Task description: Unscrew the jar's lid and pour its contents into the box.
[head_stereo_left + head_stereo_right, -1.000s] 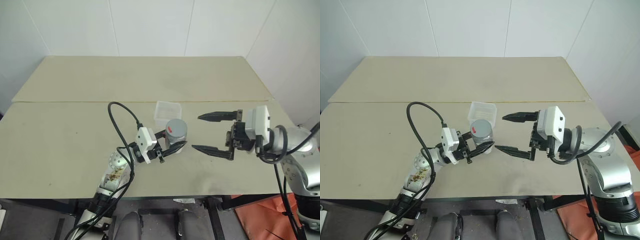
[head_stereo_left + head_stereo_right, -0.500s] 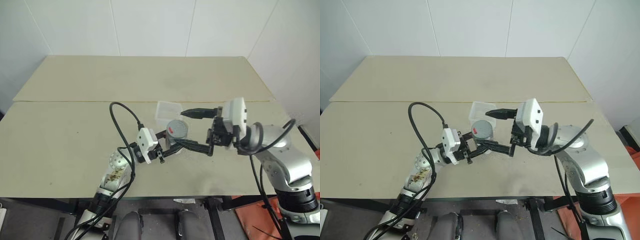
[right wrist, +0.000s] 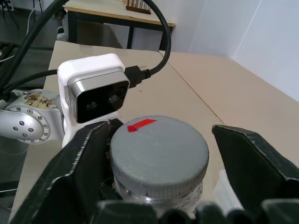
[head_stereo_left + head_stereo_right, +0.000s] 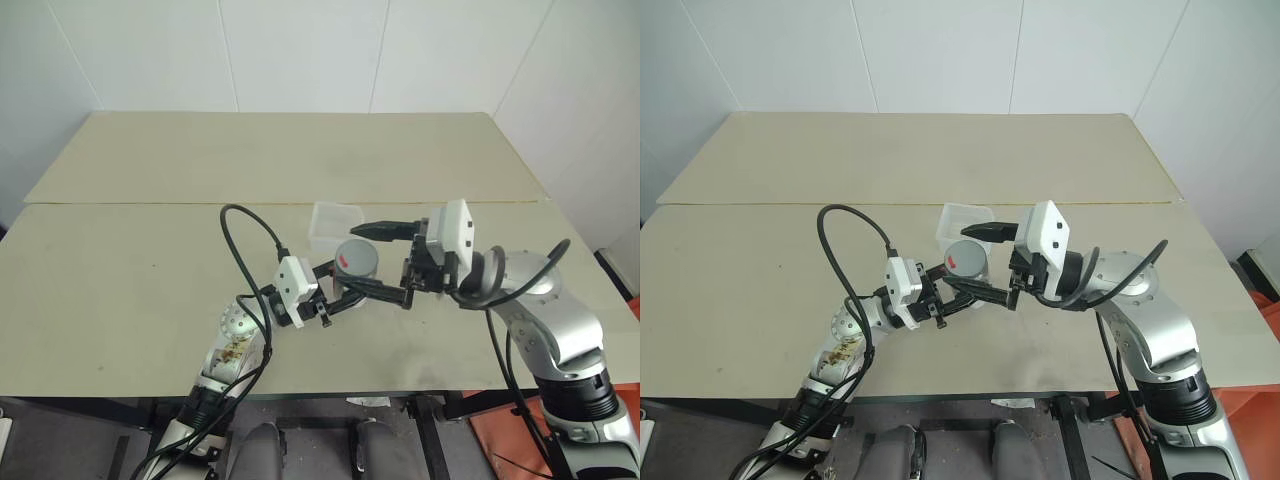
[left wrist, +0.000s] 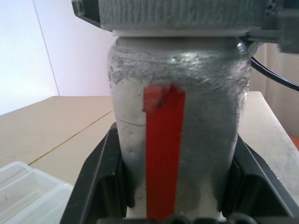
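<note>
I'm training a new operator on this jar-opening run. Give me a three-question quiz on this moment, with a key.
1. True or false: the lid is already off the jar.
2. Which gripper holds the jar's body: A) left gripper B) right gripper C) neither?
3. Where is the box relative to the jar in the head views?

Key:
1. False; the grey lid sits on the jar.
2. A; its fingers clamp the jar's sides, while the right gripper's fingers flank the lid.
3. Just behind it on the table, farther from the robot.
</note>
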Robot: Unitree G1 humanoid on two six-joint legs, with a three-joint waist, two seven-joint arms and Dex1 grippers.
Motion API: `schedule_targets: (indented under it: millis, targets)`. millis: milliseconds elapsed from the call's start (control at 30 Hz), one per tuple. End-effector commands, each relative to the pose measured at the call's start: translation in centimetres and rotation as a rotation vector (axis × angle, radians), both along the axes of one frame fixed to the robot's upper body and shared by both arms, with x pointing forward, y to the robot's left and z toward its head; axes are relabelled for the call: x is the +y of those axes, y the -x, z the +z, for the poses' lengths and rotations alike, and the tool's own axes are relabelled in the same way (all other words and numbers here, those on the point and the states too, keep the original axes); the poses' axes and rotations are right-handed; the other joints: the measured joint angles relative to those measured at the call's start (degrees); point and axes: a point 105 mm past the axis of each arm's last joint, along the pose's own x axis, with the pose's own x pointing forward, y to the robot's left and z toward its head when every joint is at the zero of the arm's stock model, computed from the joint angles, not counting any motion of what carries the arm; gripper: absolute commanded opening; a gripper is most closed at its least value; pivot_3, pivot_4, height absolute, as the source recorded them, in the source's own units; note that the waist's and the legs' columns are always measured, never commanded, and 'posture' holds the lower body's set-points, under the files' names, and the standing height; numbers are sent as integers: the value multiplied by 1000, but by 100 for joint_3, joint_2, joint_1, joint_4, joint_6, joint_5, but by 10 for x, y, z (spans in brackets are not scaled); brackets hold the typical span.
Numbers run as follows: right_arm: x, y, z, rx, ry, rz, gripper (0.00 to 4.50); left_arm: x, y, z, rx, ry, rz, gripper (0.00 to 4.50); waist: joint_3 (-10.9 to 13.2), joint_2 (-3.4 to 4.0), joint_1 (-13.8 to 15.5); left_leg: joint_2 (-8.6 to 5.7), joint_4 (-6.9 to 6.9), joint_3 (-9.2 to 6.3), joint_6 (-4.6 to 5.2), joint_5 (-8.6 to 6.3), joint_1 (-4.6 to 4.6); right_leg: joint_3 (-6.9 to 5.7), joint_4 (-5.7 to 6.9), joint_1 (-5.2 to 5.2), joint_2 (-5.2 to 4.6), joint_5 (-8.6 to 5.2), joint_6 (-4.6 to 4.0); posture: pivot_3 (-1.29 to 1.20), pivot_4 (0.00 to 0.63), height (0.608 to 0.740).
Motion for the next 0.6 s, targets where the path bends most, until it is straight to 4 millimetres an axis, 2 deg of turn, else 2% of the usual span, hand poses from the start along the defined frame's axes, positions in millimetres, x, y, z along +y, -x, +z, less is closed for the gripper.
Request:
schedule_targets:
  millis: [33, 67, 300, 600]
  targets:
    - [0, 1, 7, -39, -10, -8, 2928, -2, 3, 6, -40, 9, -10, 2000, 0, 0, 0, 0, 0, 0, 0, 0, 0, 0, 0, 0, 0, 0, 0, 0, 150, 740]
    - [0, 1, 7, -40, -7, -10, 2762, -2, 3, 6, -39, 9, -10, 2000, 0, 0, 0, 0, 0, 0, 0, 0, 0, 0, 0, 0, 0, 0, 0, 0, 150, 740]
    - [-1, 2, 7, -40, -11, -12, 2762, -2, 3, 4, -38, 4, -11, 2000, 0, 0, 0, 0, 0, 0, 0, 0, 0, 0, 0, 0, 0, 0, 0, 0, 150, 740]
    - [-9, 7, 33, 107, -202, 48, 2762, -2, 4, 2, -55, -14, -16, 2000, 0, 0, -2, 1, 0, 0, 0, 0, -1, 0, 1, 0, 0, 1, -1, 0, 150, 740]
